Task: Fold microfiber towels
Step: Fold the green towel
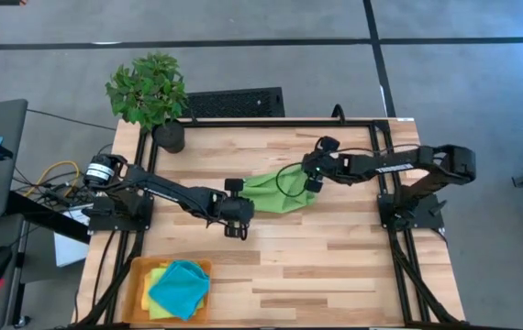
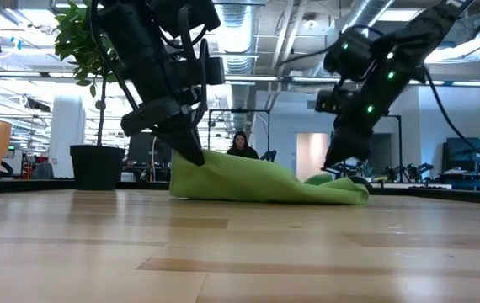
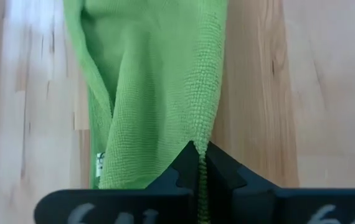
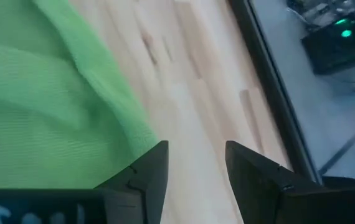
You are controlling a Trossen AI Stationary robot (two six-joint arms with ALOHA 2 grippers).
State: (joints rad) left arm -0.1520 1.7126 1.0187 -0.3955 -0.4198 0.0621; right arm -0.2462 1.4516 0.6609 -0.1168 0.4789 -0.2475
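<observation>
Lime green towel (image 1: 275, 194) lying crumpled near the table (image 1: 335, 266) centre. Left gripper (image 3: 199, 163) pinches the towel's hemmed edge, jaws clenched; right gripper (image 4: 196, 168), jaws released, holds nothing at the opposite side.

The high view looks straight down from well above, taking in the whole wooden table (image 1: 335, 266), both arms, a potted plant (image 1: 148, 92) at the far left corner and an orange tray (image 1: 140, 275) near left. The low view sits at table-top height at the near edge, facing level across into the room; it shares the lime green towel (image 2: 257, 181) and the plant with the high view. Each wrist view looks down close on that towel.
</observation>
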